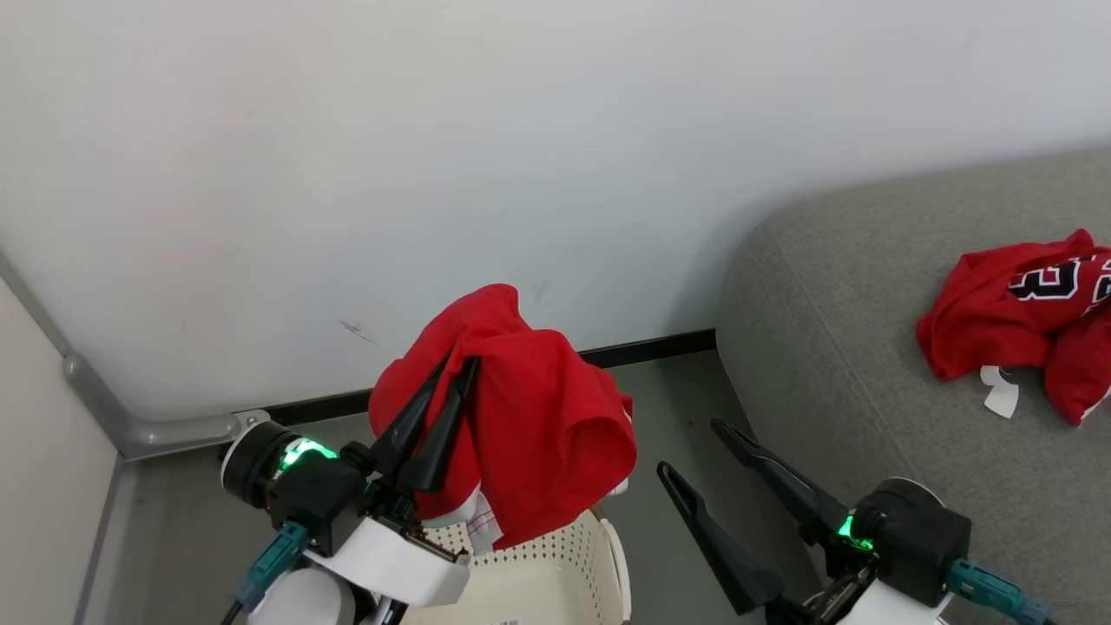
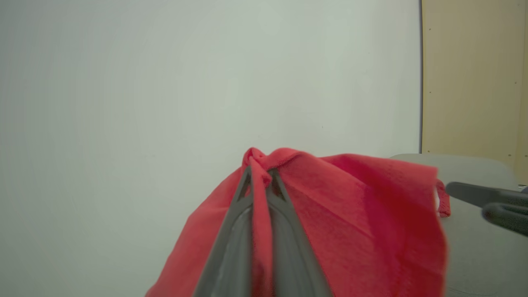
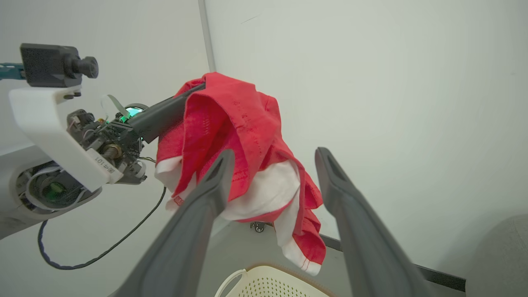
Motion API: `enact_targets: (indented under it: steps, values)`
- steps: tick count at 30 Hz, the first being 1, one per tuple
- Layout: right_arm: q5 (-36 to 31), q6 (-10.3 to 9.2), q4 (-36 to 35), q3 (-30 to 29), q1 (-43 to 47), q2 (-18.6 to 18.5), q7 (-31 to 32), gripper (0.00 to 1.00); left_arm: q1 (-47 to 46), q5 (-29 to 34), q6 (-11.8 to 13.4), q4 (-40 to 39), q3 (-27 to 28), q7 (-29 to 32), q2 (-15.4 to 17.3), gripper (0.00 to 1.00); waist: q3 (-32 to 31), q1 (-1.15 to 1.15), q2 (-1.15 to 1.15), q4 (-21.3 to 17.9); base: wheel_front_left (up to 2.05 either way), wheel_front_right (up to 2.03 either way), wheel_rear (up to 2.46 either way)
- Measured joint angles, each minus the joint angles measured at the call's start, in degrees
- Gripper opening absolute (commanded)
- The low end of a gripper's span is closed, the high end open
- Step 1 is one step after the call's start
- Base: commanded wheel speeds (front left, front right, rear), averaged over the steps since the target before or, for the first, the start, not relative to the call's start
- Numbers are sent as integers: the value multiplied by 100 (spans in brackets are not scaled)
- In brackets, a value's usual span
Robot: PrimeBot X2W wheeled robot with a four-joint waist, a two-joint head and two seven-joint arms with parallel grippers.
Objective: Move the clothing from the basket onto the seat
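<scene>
Nearest the robot, the basket [image 1: 555, 564] sits low on the left side. Right above it the left gripper [image 1: 460, 360] is clamped on a fold of the red garment with white trim [image 1: 538, 425], which hangs clear of the rim in the right wrist view. The right gripper [image 1: 690, 447] stands beside it, fingers spread with nothing between them. The seat [image 1: 833, 365] lies to the robot's right, beyond the right gripper. The load therefore likely has to swing rightward across that arm, though the empty right arm is the nearer one. Farther along the seat the numbered garment [image 1: 981, 321] lies crumpled, well apart from the basket
</scene>
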Motion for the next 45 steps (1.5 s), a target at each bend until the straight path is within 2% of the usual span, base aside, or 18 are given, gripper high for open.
enact_targets:
  steps: [10, 19, 29, 37, 45]
  values:
    - [-3, 0, 92, 24, -19, -192, 0, 100, 0, 2, -1, -85, -154, 0, 0, 0, 21, 0, 0, 41, 0, 0, 0]
    - [-43, 0, 377, 487, -389, -455, 0, 100, -3, 13, -4, -142, -425, 0, 3, 0, 51, 0, 0, 110, 0, 0, 0]
    - [-192, 2, 837, 929, -884, -661, 1, 100, -110, 27, -5, -285, -1226, 0, 180, 0, 68, 0, 0, 183, 0, 0, 0]
    - [-197, 2, 1178, 1227, -1215, -679, 0, 100, -254, -66, -5, -390, -1638, -1, 330, 0, 52, 0, 0, 223, 0, 0, 0]
    - [-199, 3, 1427, 1781, -1584, -636, 0, 100, -255, -214, -7, -371, -1887, -2, 415, 0, 35, 0, 0, 255, 0, 0, 0]
